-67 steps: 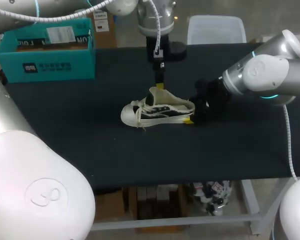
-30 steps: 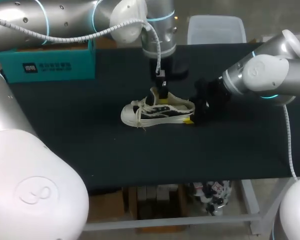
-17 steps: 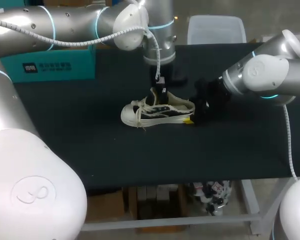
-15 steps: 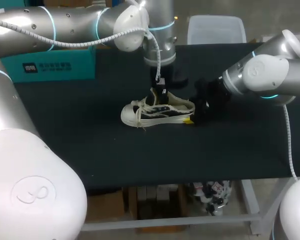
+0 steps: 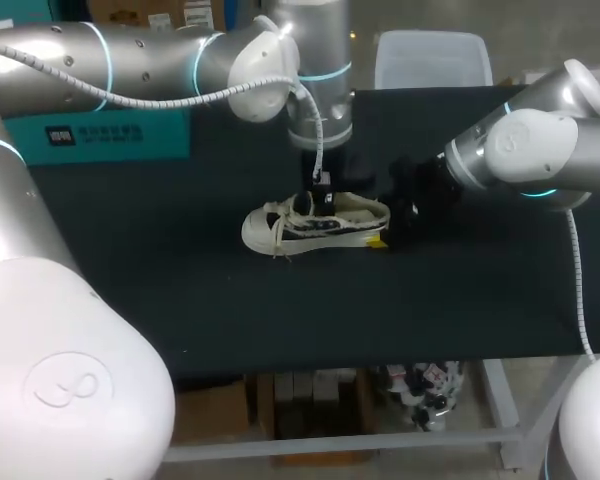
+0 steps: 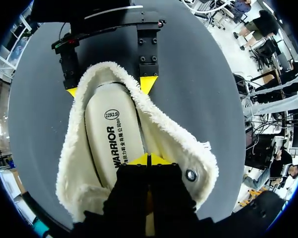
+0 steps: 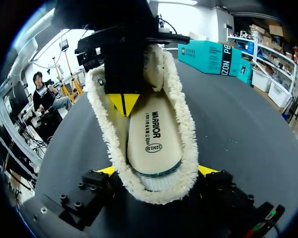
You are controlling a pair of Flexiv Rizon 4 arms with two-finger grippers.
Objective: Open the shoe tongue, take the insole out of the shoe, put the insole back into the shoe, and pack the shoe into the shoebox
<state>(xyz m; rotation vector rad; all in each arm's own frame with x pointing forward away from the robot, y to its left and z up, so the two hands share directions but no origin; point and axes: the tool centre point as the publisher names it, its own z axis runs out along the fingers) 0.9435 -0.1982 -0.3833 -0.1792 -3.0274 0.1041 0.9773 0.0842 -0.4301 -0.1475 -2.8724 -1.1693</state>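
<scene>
**Shoe [image 5: 315, 225] at middle of table [image 5: 180, 290]**

White toe, black-and-cream side, fleecy cream collar around a printed cream insole [image 6: 114, 139]. Clamped at the heel between jaws of right gripper [image 7: 158, 171]. Entered from above by left gripper [image 6: 148, 159], jaws together, tips at the insole.

Only the table [image 5: 280, 310] to report here: a broad top covered in dark, matte material, running from one side of the head view to the other. Its front edge cuts straight across the lower part of that view, and below it a pale metal frame [image 5: 380, 440] shows, with a slanted leg [image 5: 507, 412] toward the right. A tiny light speck [image 5: 185, 350] sits near the front edge; what it is cannot be told. From the left wrist the same surface [image 6: 198, 74] reads as smooth grey, and likewise from the right wrist [image 7: 238, 114].
</scene>
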